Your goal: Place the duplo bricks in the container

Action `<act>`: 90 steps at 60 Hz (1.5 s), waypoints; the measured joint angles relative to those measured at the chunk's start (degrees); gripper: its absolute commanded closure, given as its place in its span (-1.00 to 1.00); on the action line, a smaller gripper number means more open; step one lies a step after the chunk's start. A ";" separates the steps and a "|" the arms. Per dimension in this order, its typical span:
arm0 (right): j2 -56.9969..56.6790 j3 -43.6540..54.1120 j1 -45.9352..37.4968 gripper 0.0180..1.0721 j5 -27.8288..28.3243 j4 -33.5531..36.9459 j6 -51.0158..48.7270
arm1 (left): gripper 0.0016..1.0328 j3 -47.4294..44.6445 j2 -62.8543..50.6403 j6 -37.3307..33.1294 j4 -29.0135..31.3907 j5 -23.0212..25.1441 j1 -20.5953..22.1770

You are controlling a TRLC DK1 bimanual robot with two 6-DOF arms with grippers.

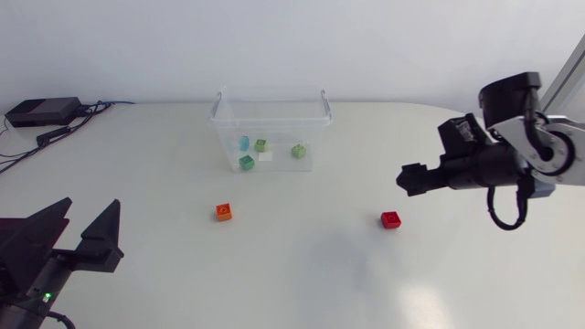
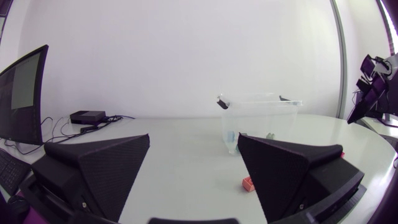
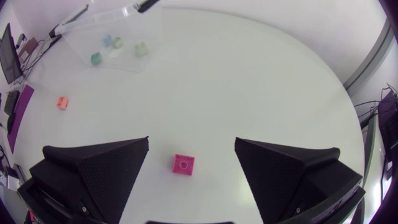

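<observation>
Right pincer [image 3: 191,142]: spread wide, holding nothing and touching nothing. It hangs above the table [image 1: 302,274] on the arm that comes in from the right.
Red brick [image 3: 183,164]: lies flat on the table, hollow underside up, under the right pincer. In the wrist view it sits in the gap between the two fingers, apart from both. In the head view it is on the table near the pincer's tip, not touching it.
Left pincer [image 1: 91,205]: spread wide and empty, at the table's near left side, pointing across the table toward the container [image 1: 271,128].
Orange brick [image 1: 224,211]: on the table ahead of the left pincer, well apart from it. In the left wrist view it shows beside the pincer's right finger, partly hidden by it.
Container: a clear, open-topped tub standing upright at the far middle of the table, beyond both loose bricks and well apart from both pincers.
Inner bricks [image 1: 260,144]: four small ones on the container's floor, in blue, green and pale green.
Box [image 1: 41,111]: black, with cables, at the table's far left corner.
</observation>
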State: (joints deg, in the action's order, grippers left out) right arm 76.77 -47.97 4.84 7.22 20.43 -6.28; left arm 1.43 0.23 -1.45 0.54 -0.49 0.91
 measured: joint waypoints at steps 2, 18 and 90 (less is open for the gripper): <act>2.40 -0.81 0.00 -0.90 -0.11 0.55 0.02 | -0.92 0.00 0.00 0.02 0.00 0.00 -0.02; 14.14 -2.36 0.13 -0.79 -2.60 1.49 0.52 | -0.78 0.11 0.00 0.02 1.11 0.00 0.24; 7.17 -10.19 6.32 0.50 -4.39 11.26 1.49 | -0.77 54.95 -79.95 -15.15 32.17 -1.09 12.90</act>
State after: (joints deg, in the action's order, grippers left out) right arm 83.94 -58.15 11.16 2.83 31.68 -4.80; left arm 56.38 -79.72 -16.60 32.71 -1.58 13.80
